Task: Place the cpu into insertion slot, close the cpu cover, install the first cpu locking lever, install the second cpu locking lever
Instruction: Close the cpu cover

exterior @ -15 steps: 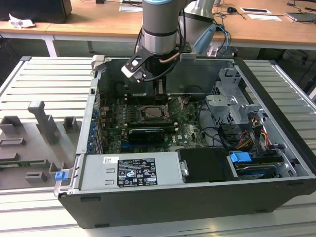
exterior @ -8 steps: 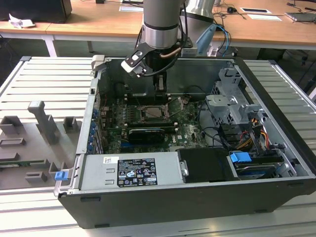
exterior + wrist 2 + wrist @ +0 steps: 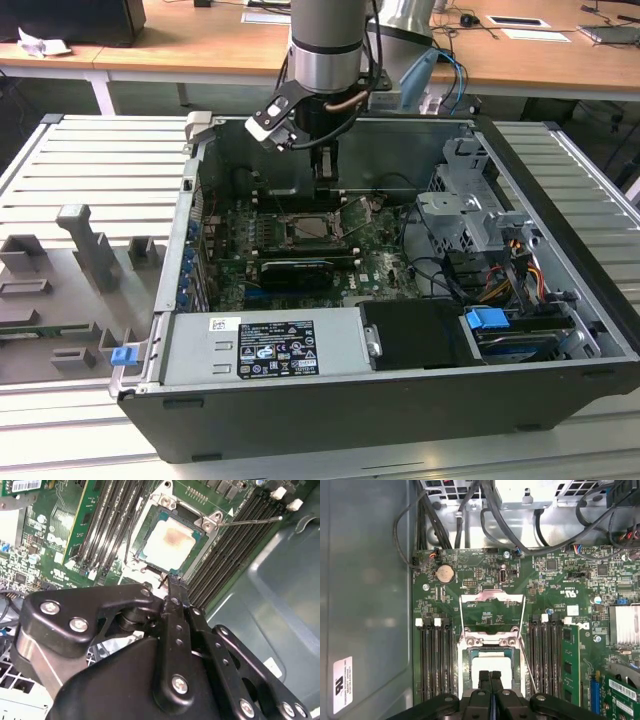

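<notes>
The cpu [image 3: 172, 540], a square chip with a dull silvery-beige top, lies flat in the socket on the green motherboard; it is also in the first wrist view [image 3: 491, 664]. My gripper [image 3: 168, 581] hangs just above the chip's near edge, its two black fingers pressed together with nothing between them. The exterior view has the gripper [image 3: 325, 197] low inside the case over the socket [image 3: 313, 229]. The cpu cover [image 3: 492, 598], a thin silvery frame, is swung open and lies back on the board beyond the socket. Thin wire locking levers [image 3: 523, 622] stand free beside it, one sticking out sideways [image 3: 250, 519].
Black memory slots [image 3: 435, 660] flank the socket on both sides. The grey case wall [image 3: 365, 595] runs close along one side. Cables [image 3: 470, 515] and a drive cage [image 3: 470, 215] crowd the far end. A long black card [image 3: 298, 270] and the power supply [image 3: 265, 345] sit toward the case front.
</notes>
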You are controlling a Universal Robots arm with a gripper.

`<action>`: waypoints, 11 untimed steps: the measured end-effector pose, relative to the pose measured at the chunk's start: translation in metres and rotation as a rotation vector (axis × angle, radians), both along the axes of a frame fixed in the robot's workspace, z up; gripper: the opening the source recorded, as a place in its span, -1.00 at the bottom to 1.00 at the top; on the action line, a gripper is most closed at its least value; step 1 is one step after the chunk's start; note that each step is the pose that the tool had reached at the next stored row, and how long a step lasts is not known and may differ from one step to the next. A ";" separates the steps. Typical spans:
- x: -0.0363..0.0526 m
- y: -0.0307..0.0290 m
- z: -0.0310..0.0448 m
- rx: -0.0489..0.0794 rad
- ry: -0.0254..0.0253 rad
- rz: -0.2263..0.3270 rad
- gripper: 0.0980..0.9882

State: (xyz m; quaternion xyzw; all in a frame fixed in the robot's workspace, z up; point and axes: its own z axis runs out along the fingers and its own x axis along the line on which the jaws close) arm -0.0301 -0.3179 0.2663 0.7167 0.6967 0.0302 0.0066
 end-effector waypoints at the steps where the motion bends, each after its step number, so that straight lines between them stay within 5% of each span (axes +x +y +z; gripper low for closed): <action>1: 0.0000 0.0000 0.0011 0.000 -0.0001 0.000 -0.98; 11: 0.0055 0.0000 0.0051 0.000 -0.0001 0.000 -0.98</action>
